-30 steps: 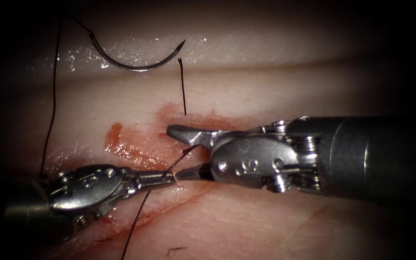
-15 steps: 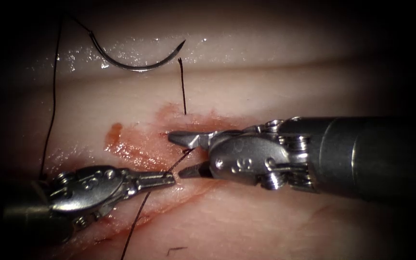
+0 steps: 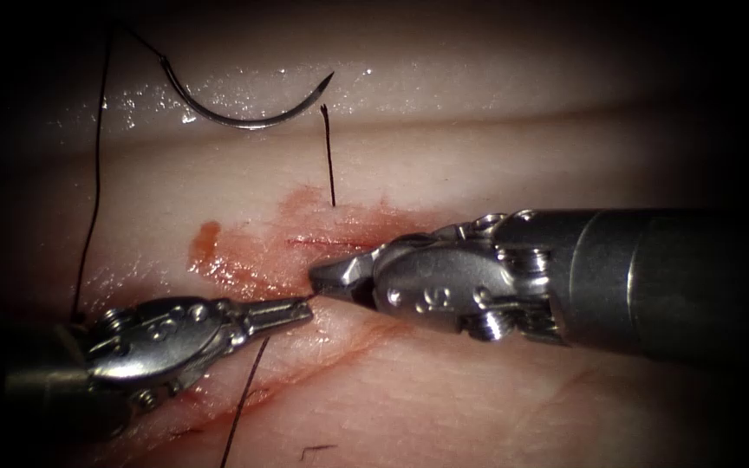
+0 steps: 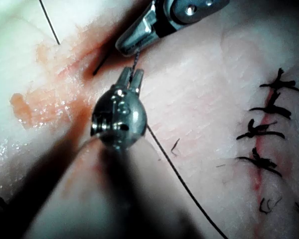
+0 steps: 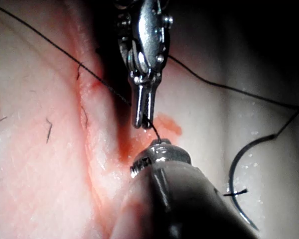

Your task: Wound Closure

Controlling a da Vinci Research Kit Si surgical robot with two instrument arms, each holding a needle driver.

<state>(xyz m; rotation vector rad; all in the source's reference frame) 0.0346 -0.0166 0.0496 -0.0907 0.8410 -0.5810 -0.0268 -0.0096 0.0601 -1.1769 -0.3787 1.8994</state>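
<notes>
Thread point(image 3: 251, 381) between left tool's slightly parted jaws; right tool point(image 3: 321, 279) now closed on it, grasping it; needle point(image 3: 244, 113) lying free on tissue point(image 3: 478, 407); next, clean release.

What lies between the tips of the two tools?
In the endoscope view, a short stretch of thread runs from the left tool to the right tool. The right tool's jaws are shut on it; the left tool's are slightly parted. The needle lies free on the tissue.
</notes>
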